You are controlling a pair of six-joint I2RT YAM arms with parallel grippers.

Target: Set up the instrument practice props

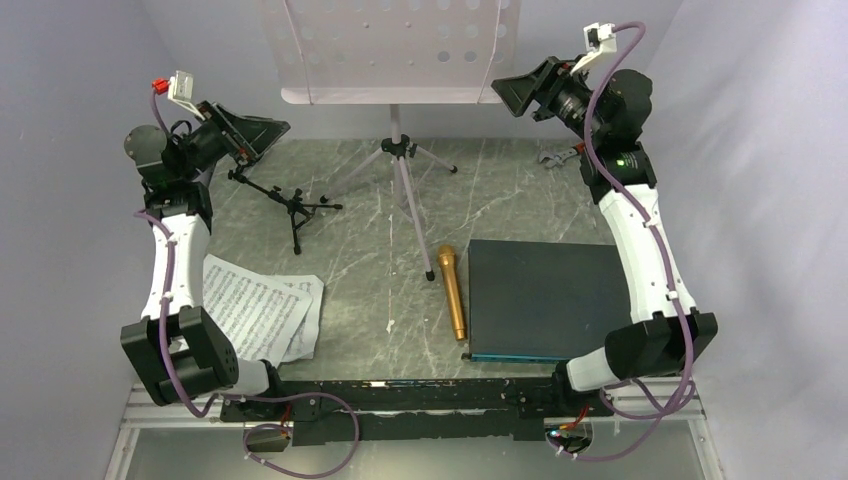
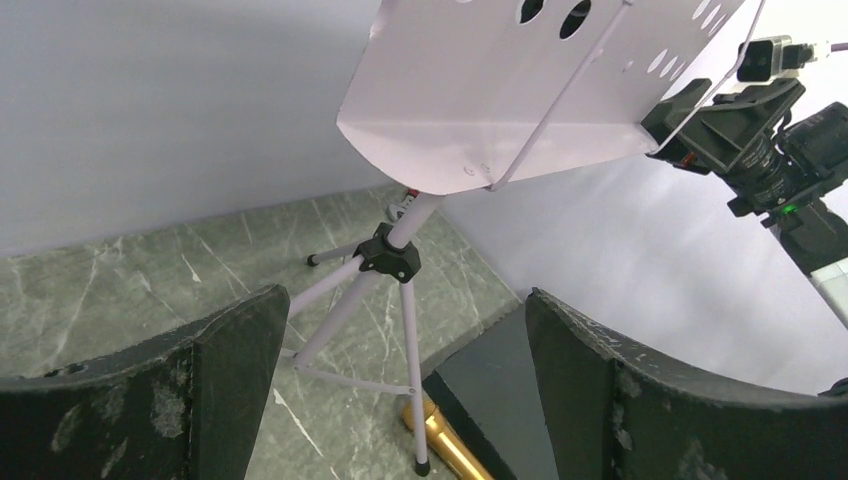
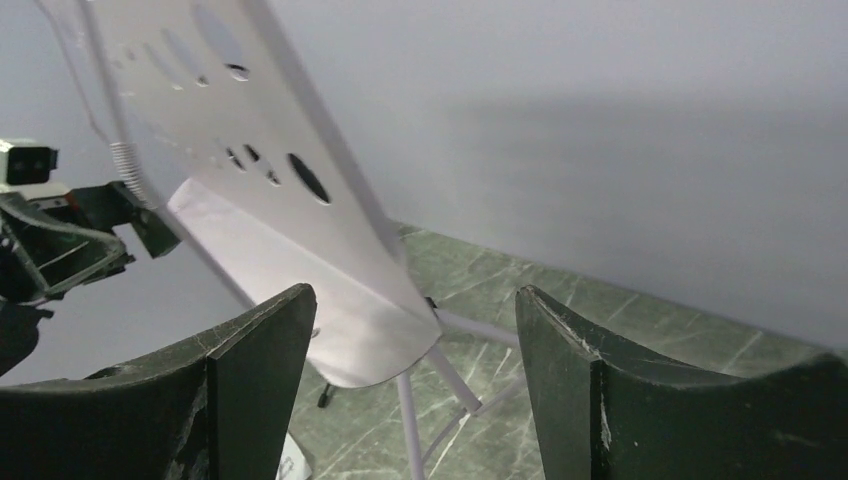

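Music stand (image 1: pixel 390 50) upright on its silver tripod at the table's 12 o'clock; both grippers gape wide, empty.
Left gripper (image 2: pixel 405 295) at the stand's 9 o'clock, right gripper (image 3: pixel 415 290) at its 3. Black mic stand (image 1: pixel 285 200) at 10 o'clock; sheet-music pages (image 1: pixel 255 315) at 8; gold microphone (image 1: pixel 453 292) lying just beside dark board (image 1: pixel 540 300) at 4.

A grey-green marbled tabletop (image 1: pixel 500 200) with white veins sits enclosed by 3 plain, pale lavender-grey walls (image 1: pixel 60 60). Soft, even light casts faint shadows. A silver metal frame (image 1: pixel 118 440) runs along the tabletop's near edge.
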